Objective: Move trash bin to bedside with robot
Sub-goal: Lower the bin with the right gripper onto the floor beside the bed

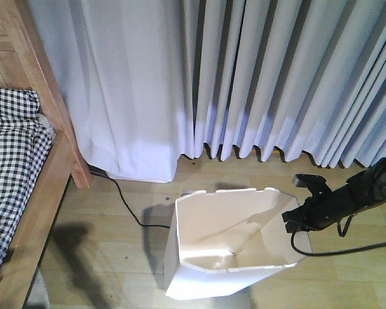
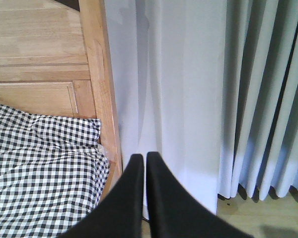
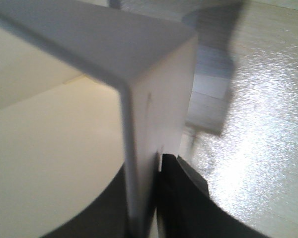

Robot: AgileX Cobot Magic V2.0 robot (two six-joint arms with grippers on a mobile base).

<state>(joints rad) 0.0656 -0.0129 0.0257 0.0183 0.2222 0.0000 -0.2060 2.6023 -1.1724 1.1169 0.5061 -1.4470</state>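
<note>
The white faceted trash bin (image 1: 225, 251) stands on the wooden floor in the front view, empty inside. My right gripper (image 1: 293, 222), on a slim black arm coming in from the right, is shut on the bin's right rim. The right wrist view shows the thin bin wall (image 3: 159, 114) pinched between the two black fingers (image 3: 181, 198), one inside, one outside. The bed (image 1: 26, 212), with its light wooden frame and checked bedding (image 2: 39, 173), lies at the left. My left gripper (image 2: 141, 161) is shut on nothing and points at the curtain by the bed post.
White curtains (image 1: 244, 77) hang along the back wall down to the floor. A black cable (image 1: 125, 203) runs over the floor from the bed post (image 1: 80, 174) toward the bin. The wooden headboard (image 2: 39, 59) stands behind the bedding.
</note>
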